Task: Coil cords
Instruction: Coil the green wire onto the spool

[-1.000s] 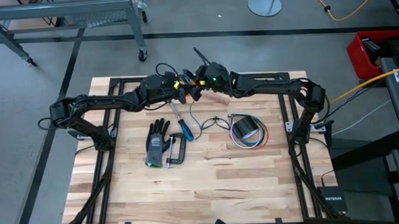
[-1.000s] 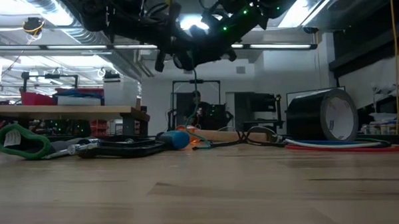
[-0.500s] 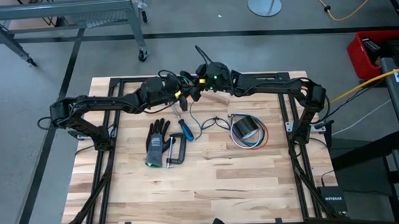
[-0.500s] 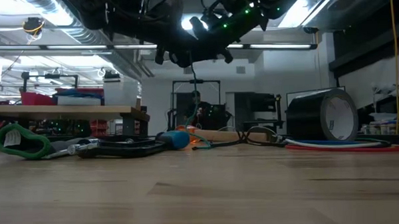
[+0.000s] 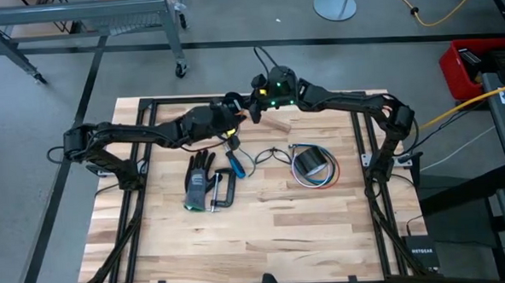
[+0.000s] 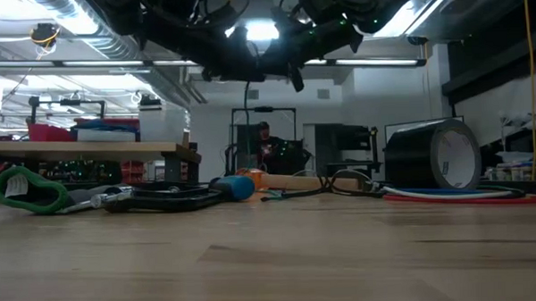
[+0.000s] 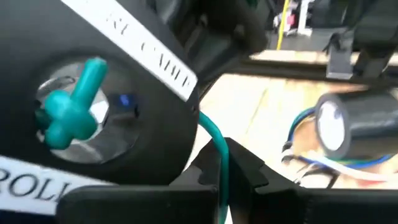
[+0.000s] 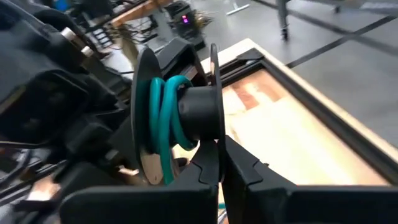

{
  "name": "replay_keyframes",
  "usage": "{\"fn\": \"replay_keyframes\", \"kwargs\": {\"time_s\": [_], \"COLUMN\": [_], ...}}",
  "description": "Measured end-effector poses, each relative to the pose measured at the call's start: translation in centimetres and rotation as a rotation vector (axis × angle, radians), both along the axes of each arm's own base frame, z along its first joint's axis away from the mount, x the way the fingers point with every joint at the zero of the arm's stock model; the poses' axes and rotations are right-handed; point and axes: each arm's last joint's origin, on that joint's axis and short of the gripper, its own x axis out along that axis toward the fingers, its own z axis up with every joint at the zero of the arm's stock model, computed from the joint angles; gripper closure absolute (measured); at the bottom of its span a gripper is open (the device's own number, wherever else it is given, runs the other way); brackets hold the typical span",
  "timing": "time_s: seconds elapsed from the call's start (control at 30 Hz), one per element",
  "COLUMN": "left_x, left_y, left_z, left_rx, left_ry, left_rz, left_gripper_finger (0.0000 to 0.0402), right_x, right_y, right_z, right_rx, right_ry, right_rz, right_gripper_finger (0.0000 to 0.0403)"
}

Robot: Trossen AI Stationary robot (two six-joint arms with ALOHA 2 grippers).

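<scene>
1. Teal-green cord [image 8: 163, 118] is wrapping in a few turns round the hub of a black spool [image 8: 180, 115] held up above the far middle of the wooden surface [image 5: 265, 226].
2. The right pincer [image 8: 219, 163] is sitting with its fingers together, clamped on the edge of the spool's flange, as the right wrist view shows.
3. The left pincer [image 7: 222, 163] is also sitting closed, pinching a strand of the teal-green cord that runs up toward the spool's face, where a teal stub is poking through the centre hole.
4. In the high view both arms are meeting above the far edge of the surface, the left pincer [image 5: 232, 117] just beside the right pincer [image 5: 259, 103].
5. A pair of dark-framed glasses [image 5: 270, 153] is lying loose on the wood near the middle, between a blue-handled screwdriver [image 5: 234, 159] and a roll of black tape [image 5: 310, 162].
6. Red, white and blue wires [image 5: 318, 179] are looping round the tape roll.
7. A black glove [image 5: 199, 180] and a metal clamp [image 5: 221, 192] are lying side by side to the left of the screwdriver.
8. The near half of the surface is lying bare, with open room out to the black frame at its edges.
</scene>
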Motion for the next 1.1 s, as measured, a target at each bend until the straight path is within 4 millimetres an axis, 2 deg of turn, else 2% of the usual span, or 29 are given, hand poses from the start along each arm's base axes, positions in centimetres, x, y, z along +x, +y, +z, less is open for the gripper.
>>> {"fn": "replay_keyframes", "kwargs": {"time_s": [0.17, 0.57, 0.8, 1.1], "left_x": [-0.1, -0.4, -0.4, -0.6], "left_y": [-0.1, -0.1, -0.2, -0.6], "left_z": [-0.2, -1.2, -1.4, -1.9], "left_rx": [0.043, 0.034, 0.032, 0.014], "left_ry": [0.049, 0.151, 0.169, 0.233], "left_rz": [0.011, 0.01, 0.011, 0.002], "left_gripper_finger": [0.0397, 0.034, 0.0349, 0.035], "right_x": [-0.3, -0.1, -0.4, -1.8], "right_y": [-0.4, 0.0, -0.5, -2.5], "right_z": [0.1, 2.1, 2.0, 1.1], "right_rx": [0.048, 0.049, 0.068, 0.101], "right_ry": [-0.019, -0.185, -0.167, -0.094], "right_rz": [0.065, 0.201, 0.185, 0.139], "right_gripper_finger": [0.0402, 0.0402, 0.0402, 0.0402]}}
